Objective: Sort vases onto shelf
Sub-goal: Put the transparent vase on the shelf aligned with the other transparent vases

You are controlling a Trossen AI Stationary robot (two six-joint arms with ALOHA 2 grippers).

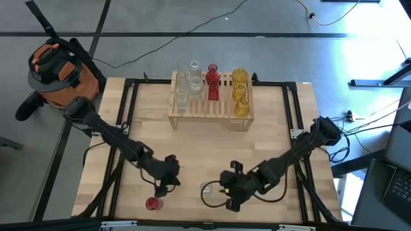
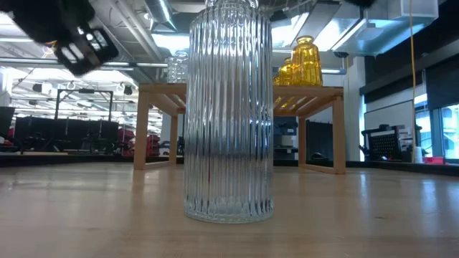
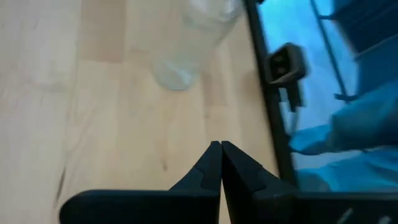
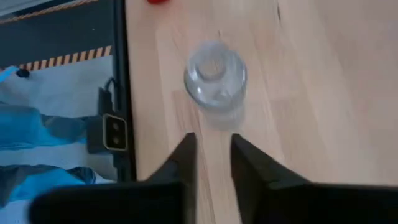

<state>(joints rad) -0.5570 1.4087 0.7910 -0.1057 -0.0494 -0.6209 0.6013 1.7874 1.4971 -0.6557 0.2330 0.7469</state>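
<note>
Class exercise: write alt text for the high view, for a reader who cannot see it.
Seen from above, a wooden shelf at the table's far edge holds clear, red and yellow vases. Nearer, the left gripper hangs beside a red vase on the table, and the right gripper is beside a clear vase.

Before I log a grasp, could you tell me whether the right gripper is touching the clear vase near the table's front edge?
Apart. In the right wrist view, bare tabletop separates the right gripper from the clear vase, its jaws slightly open.
</note>
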